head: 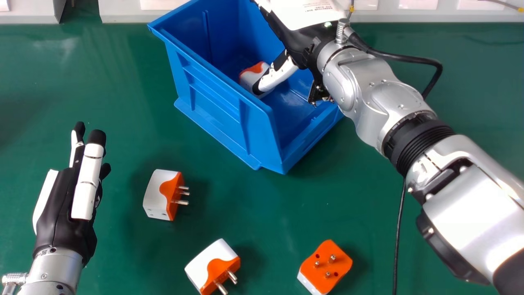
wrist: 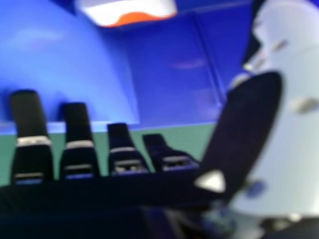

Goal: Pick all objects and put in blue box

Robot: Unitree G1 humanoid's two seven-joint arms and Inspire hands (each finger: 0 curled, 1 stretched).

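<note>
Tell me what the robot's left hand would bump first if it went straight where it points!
The left hand would probably pass beside the blue box and meet the white panel past the table's far edge, though its height is unclear.

Tabletop: green (head: 102, 102), smooth, faintly glossy
Far edge: pale panels (head: 123, 16) in a row, dark gap between two at left
Wire: thin, yellow-tipped (head: 497, 3), far right corner
Light: soft, pale sheen at far left
</note>
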